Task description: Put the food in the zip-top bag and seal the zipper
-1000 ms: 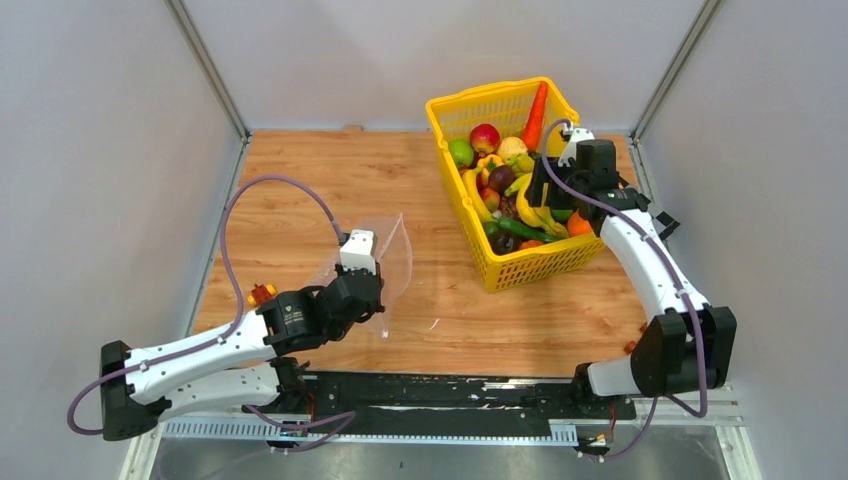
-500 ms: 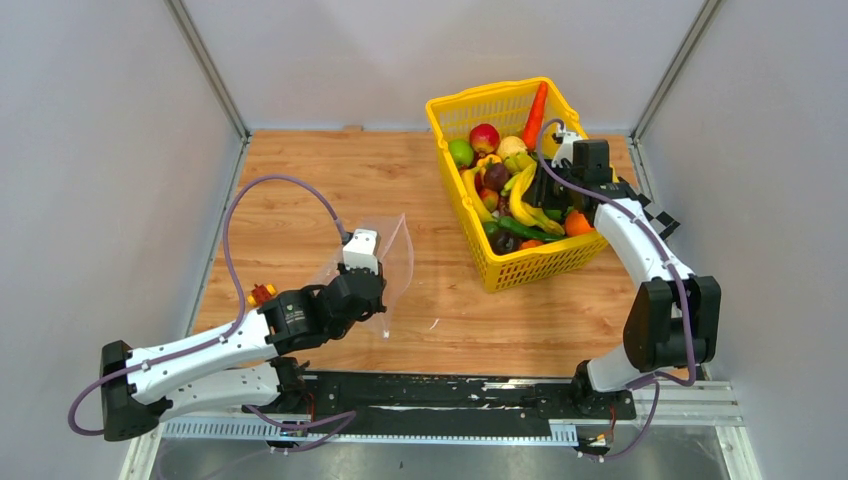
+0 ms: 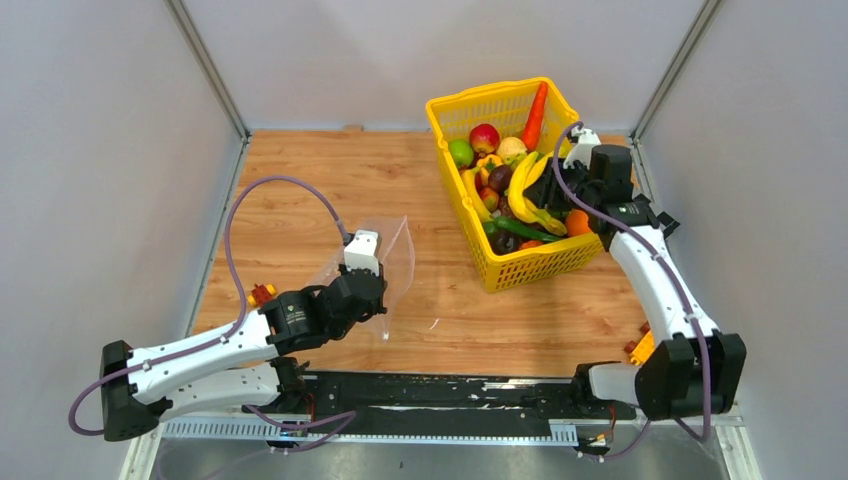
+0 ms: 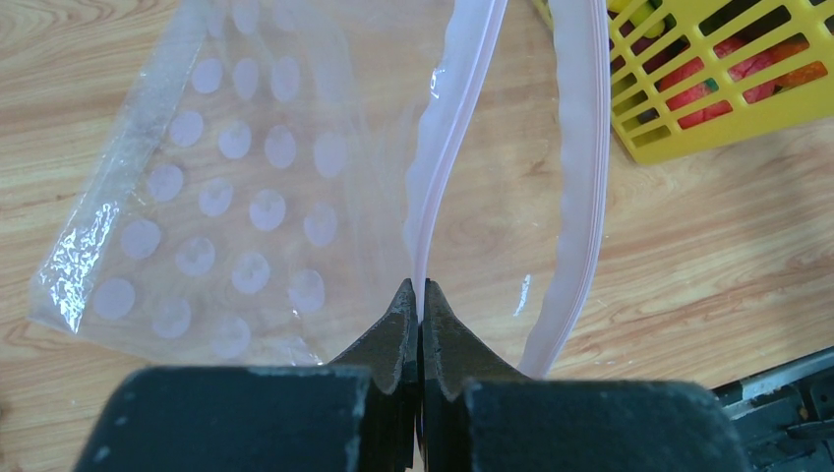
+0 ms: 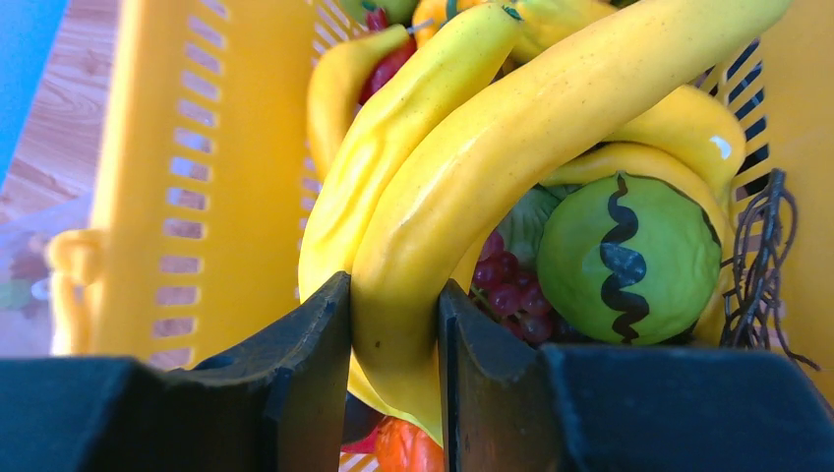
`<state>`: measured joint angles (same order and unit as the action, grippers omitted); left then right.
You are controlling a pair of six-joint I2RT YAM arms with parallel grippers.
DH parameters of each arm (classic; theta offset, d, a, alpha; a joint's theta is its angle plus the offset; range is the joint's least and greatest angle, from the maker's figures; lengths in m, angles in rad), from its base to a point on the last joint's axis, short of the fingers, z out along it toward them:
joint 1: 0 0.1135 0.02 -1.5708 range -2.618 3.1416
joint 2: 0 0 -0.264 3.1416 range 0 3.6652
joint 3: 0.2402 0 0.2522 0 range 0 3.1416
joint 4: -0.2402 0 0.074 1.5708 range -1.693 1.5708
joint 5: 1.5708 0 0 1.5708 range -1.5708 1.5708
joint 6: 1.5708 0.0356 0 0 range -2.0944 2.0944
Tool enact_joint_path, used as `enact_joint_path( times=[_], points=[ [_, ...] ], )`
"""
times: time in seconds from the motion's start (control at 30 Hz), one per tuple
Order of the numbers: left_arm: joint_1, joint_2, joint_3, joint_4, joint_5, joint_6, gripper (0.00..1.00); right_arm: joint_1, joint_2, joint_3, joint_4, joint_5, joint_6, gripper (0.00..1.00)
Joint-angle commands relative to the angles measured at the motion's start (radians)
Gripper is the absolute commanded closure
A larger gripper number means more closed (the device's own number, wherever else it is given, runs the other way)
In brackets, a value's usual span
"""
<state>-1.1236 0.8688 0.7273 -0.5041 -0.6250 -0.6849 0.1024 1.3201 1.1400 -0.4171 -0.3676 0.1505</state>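
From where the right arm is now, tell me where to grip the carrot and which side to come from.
Take the carrot across its upper half, coming down from above. It leans steeply against the yellow basket's far wall, top above the rim, lower end buried among other food. The slim shaft should fit between the jaws.

A: Where's the top camera?
B: High behind the near edge, looking down on the whole table [image 3: 330, 190]. Each wrist camera looks close along its own jaws.
A: Shared ground?
B: The yellow basket [image 3: 497, 93]: ahead and right of the jaws of the left gripper [image 4: 416, 288], around those of the right gripper [image 5: 393, 292].
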Motion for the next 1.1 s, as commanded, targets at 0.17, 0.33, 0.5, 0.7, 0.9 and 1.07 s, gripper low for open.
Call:
enact_joint_path(
  times=[0.17,0.33,0.5,0.7,0.9,1.07],
  points=[
    [0.005,0.006,0.007,0.044,0.008,0.011,1.00,0.005,-0.187,-0.029,0.119,-0.059,0.075,0.94],
    [0.007,0.014,0.011,0.050,0.020,0.016,1.00,0.006,-0.216,0.039,0.051,-0.152,0.088,0.96],
    [0.008,0.027,0.010,0.061,0.032,0.018,1.00,0.009,-0.269,0.041,0.125,-0.422,0.211,0.96],
    [0.008,0.044,0.011,0.074,0.046,0.014,1.00,0.070,-0.347,-0.048,0.255,-0.537,0.368,0.97],
    [0.010,0.066,0.034,0.080,0.055,0.021,1.00,0.291,-0.392,-0.074,0.187,-0.467,0.310,0.97],
    [0.011,0.058,0.035,0.083,0.059,0.014,1.00,0.462,-0.395,-0.115,0.095,-0.324,0.266,0.98]
  ],
)
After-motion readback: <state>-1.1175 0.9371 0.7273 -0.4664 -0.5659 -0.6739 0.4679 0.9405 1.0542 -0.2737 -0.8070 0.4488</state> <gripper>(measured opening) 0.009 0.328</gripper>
